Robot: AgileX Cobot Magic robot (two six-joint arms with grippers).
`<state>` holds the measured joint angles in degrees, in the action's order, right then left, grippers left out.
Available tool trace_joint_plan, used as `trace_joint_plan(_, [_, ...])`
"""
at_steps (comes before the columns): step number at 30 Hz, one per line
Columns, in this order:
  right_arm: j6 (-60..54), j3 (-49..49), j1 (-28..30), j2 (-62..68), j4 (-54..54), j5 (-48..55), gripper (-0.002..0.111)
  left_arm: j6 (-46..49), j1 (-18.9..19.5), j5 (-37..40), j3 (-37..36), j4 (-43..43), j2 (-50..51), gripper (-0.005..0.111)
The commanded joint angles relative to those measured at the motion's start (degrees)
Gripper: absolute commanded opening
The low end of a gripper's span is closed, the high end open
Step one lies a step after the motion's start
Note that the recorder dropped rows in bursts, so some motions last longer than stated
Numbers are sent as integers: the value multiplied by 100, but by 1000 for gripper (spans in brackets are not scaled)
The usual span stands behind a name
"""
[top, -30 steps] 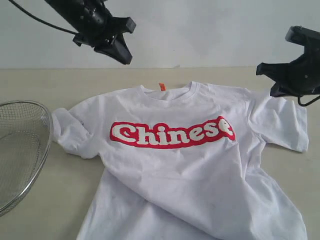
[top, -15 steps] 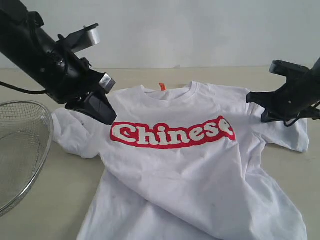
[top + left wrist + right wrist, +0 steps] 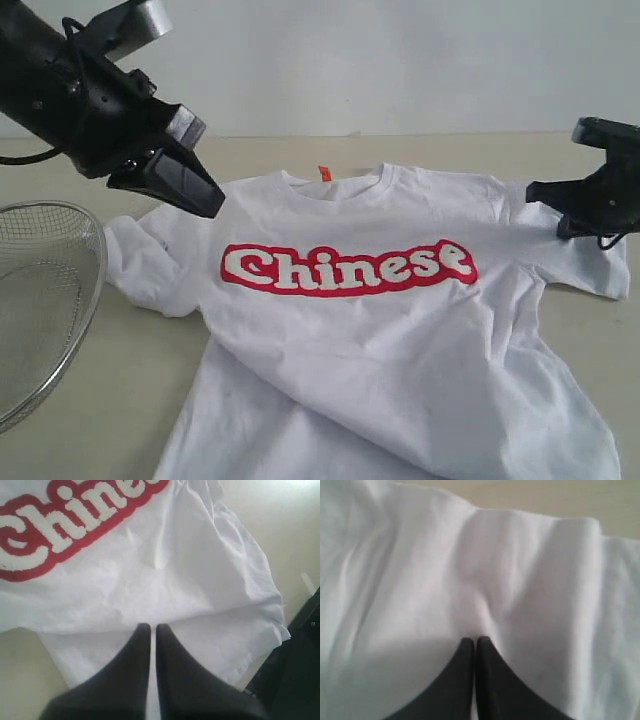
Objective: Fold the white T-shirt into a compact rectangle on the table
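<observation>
A round wire-mesh basket [image 3: 40, 290] is seen at the left edge of the pale tabletop [image 3: 110, 400], just beside one crumpled sleeve of the white T-shirt [image 3: 400, 350]. The shirt is spread chest-up across the middle, with its red "Chinese" lettering [image 3: 345, 268] and orange neck tag [image 3: 324, 173] exposed and its hem cut off by the frame. The left jaws are pressed shut on nothing and are held over the shoulder nearest the basket. On the far side the right jaws, likewise clenched, are dragging the opposite sleeve outward. No fold is yet made. The step in hand is judged to be the straightening of the shirt. For the first fold to be done well, both pairs of jaws would need to be parted before being lowered, and both layers of cloth taken at matching points on each side. The bunched sleeve by the basket would need to be drawn flat, so that the fold line is kept straight and the mesh rim is not snagged.
</observation>
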<state>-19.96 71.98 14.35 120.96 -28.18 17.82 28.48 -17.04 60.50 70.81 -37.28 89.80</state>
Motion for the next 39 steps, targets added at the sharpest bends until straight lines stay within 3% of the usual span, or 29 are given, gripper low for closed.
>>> trace_joint_plan(1, [-42, 30, 372, 52, 155, -105, 0, 68, -31, 141, -50, -61, -187, 5])
trace_joint_plan(13, [-122, 77, 374, -1259, -823, 724, 0, 305, -31, -256, -1452, -631, -887, 5])
trace_joint_plan(17, [-292, -967, 149, -2262, -1412, 674, 0, 338, -31, -112, -1771, -681, -1145, 5])
trace_joint_plan(23, [-287, -2726, -741, -3917, -1498, 978, 0, 327, -31, -17, -2487, -660, -1614, 5])
trace_joint_plan(27, [-246, -3559, -1324, -5042, -1079, 1398, 0, 267, -31, 119, -3217, -706, -2151, 5])
trace_joint_plan(32, [7, -4205, -1551, -5952, -622, 2338, 1, 85, -31, 218, -4128, -620, -2720, 5])
trace_joint_plan(36, [-4, -4572, -1556, -6246, -471, 2794, 17, 39, -31, 58, -4723, -620, -2835, 5])
trace_joint_plan(39, [137, -4804, -1556, -6312, -469, 2819, 39, -134, -31, -69, -4755, -671, -2835, 5])
